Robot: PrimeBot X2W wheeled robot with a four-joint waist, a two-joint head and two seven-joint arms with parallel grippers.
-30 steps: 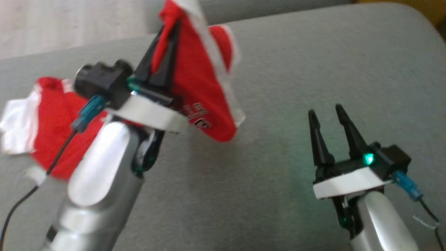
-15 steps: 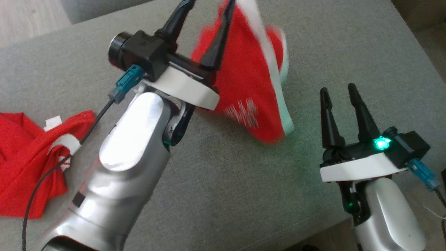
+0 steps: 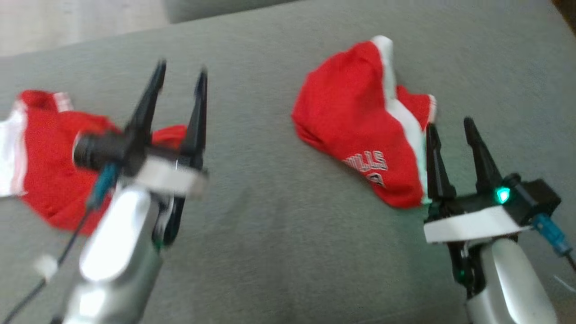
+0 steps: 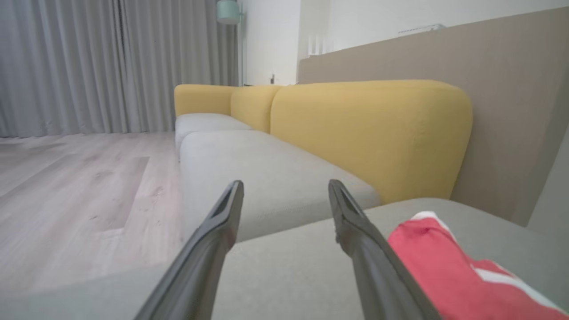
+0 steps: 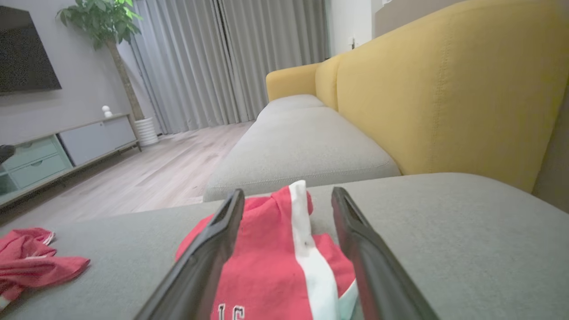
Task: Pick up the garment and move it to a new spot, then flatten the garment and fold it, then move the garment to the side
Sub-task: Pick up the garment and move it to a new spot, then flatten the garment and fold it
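The garment (image 3: 360,121) is red with a white side stripe and white lettering. It lies crumpled on the grey cushion (image 3: 270,234), right of centre in the head view, with no gripper touching it. My left gripper (image 3: 180,69) hangs open and empty to its left, well apart from it; the left wrist view has the garment (image 4: 444,266) beside the right finger of that gripper (image 4: 285,184). My right gripper (image 3: 449,124) stands open at the garment's near right edge. In the right wrist view, the garment (image 5: 275,258) lies just beyond this gripper (image 5: 288,192).
A second red and white garment (image 3: 45,153) lies bunched at the cushion's left end, partly behind my left wrist, and appears again (image 5: 31,262) in the right wrist view. A yellow sofa back (image 5: 444,89) rises beyond the cushion. Wooden floor (image 4: 66,186) lies off the cushion's far edge.
My left gripper opened and let go of the garment, which dropped onto the cushion. The left arm has come down. The head camera has shifted too.
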